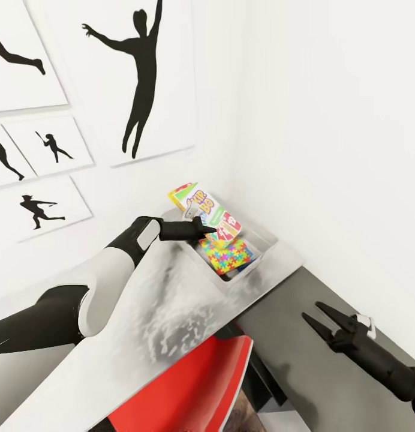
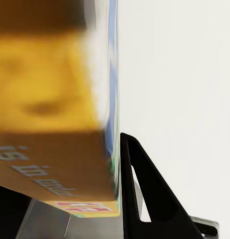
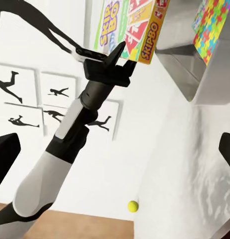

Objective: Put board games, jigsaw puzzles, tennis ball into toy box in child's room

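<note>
My left gripper (image 1: 207,225) is shut on the green-yellow-red SKIP-BO board game (image 1: 211,211), holding it tilted just above the toy box (image 1: 266,242) at the table's far corner. A jigsaw puzzle (image 1: 229,255) leans inside the toy box. In the left wrist view the game box (image 2: 50,99) fills the space beside one black finger (image 2: 144,189). The right wrist view shows the held game (image 3: 137,27), the toy box (image 3: 187,64) with the puzzle (image 3: 212,25), and the tennis ball (image 3: 132,205) at the edge of the table surface. My right gripper (image 1: 311,311) hangs open and empty at the lower right.
The pale table (image 1: 171,312) runs from the corner towards me, against white walls with black silhouette pictures (image 1: 138,78). A red object (image 1: 195,384) sits under the table's near end. A darker grey surface (image 1: 291,372) lies below my right gripper.
</note>
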### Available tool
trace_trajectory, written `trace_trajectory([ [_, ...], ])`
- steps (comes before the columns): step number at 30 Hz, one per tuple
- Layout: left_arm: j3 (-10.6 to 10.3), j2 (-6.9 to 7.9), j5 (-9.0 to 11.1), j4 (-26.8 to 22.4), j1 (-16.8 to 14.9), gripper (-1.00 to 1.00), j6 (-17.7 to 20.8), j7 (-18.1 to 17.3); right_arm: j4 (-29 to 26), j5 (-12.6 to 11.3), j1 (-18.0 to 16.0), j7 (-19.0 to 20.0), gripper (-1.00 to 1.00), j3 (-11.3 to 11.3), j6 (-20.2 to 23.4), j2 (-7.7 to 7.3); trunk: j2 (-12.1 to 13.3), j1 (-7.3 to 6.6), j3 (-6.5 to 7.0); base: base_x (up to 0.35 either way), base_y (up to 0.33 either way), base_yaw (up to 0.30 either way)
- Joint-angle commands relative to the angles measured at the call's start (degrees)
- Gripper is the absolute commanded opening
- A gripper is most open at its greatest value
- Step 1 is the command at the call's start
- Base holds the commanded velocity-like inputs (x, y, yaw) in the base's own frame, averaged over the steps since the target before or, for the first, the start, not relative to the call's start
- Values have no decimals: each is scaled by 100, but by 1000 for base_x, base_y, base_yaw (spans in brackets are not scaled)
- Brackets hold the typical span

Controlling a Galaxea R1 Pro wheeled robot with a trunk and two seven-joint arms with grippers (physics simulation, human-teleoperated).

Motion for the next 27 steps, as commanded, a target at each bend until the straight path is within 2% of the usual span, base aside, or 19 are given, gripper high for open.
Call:
trace_trajectory([
  [1, 47, -8, -23, 2, -6, -100, 29, -15, 0, 29, -5, 44, 100, -17, 24, -1, -11, 3, -19, 0, 0, 103],
  [10, 58, -37, -27, 2, -7, -100, 29, -5, 1, 55, -6, 58, 100, -33, 24, 0, -11, 3, -104, 0, 0, 104],
  [17, 59, -207, -26, -6, -6, -100, 36, -5, -1, 63, -6, 49, 100, -44, 24, 8, -11, 3, -169, 0, 0, 105],
  [24, 56, -208, -31, -7, -7, -100, 38, -5, 0, 64, -6, 43, 100, -51, 24, 13, -11, 3, -194, 0, 0, 35],
  [27, 56, -211, -29, -7, -6, -100, 38, -5, -1, 65, -6, 47, 100, -50, 24, 17, -11, 3, -195, 0, 0, -141],
])
